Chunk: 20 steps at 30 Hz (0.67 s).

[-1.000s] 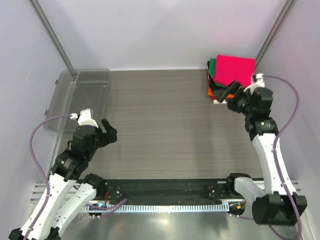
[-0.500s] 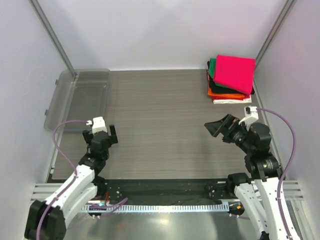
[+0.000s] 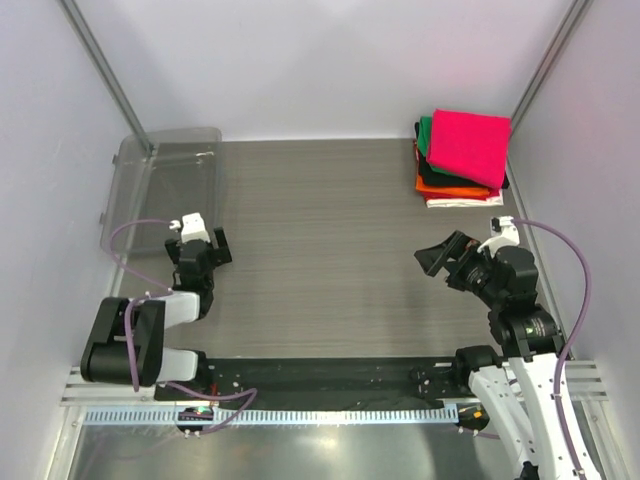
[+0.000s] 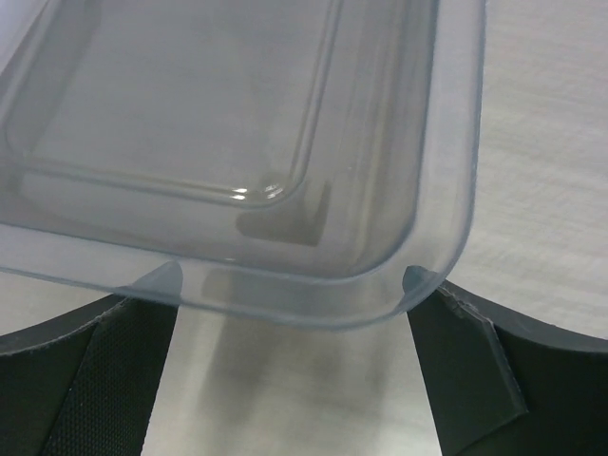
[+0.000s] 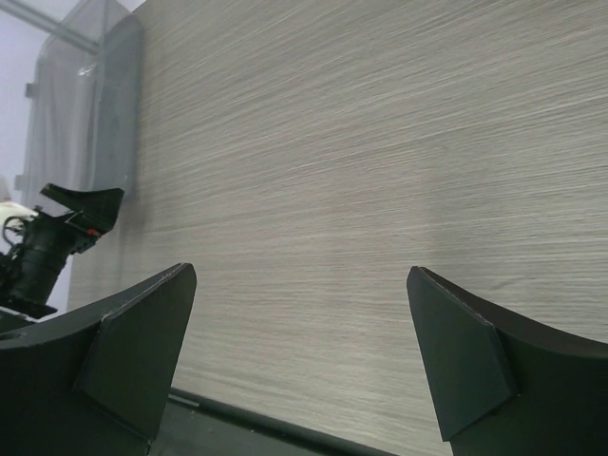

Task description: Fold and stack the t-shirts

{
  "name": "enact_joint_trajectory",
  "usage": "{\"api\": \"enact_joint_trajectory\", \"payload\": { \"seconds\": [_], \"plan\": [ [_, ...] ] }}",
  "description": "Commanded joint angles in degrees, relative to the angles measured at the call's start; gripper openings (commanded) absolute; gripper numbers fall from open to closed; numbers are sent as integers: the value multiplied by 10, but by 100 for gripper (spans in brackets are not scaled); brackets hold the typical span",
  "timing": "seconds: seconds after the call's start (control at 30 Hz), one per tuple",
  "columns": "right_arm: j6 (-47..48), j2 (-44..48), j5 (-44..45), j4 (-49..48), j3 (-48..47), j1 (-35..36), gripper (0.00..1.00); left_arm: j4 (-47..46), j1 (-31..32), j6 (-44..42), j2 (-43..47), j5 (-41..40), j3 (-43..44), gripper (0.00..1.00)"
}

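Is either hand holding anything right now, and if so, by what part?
Nothing is held. The left hand stands open by a corner of the clear tub without clamping it; the right hand is open over the table.

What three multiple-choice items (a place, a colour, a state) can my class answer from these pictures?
1. Where is the stack of t-shirts? A far right corner; B far left corner; C middle.
2. What colour is the top t-shirt? A green; B crimson-pink; C white.
3. The left gripper and right gripper are: A open and empty; B shut; C holding shirts.

Answers: 1 A, it lies far back on the right. 2 B, pink covers the pile. 3 A, both jaws are spread wide with no cloth near them.
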State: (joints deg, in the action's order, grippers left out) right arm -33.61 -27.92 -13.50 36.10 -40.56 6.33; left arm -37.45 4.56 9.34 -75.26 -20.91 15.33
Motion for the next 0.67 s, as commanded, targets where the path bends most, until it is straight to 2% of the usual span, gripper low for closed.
{"api": "enact_joint_trajectory", "payload": {
  "seconds": [0.0, 0.13, 0.3, 0.63],
  "plan": [
    [13, -5, 61, -5, -13, 4, 100, -152, -5, -25, -53, 42, 28, 97],
    [14, -30, 101, -30, -8, 4, 100, -207, -6, -35, -96, 71, 19, 94],
    [9, -64, 152, -97, 31, 3, 100, -208, -7, -35, -96, 73, 19, 99],
    [-1, -154, 227, -196, 62, 4, 100, -221, -7, -35, -100, 72, 15, 100]
  ]
}}
